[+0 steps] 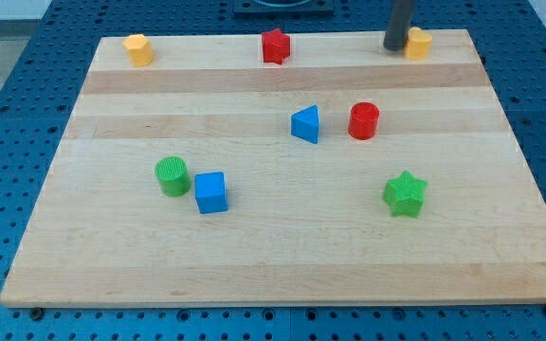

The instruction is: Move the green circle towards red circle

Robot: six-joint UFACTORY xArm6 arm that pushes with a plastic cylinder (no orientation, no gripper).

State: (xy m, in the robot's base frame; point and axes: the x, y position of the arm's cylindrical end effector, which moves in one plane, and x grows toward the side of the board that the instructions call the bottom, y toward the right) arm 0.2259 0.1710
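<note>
The green circle (172, 176) sits well left of and below the red circle (363, 121), touching nothing. My tip (394, 46), gripping nothing, rests far above-right. It should circle behind the green circle's lower-left, avoiding the blue cube (210, 192) beside it.

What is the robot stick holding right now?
Nothing. My tip only pushes, and it sits at the view's top beside a yellow block, far from the green circle.
</note>
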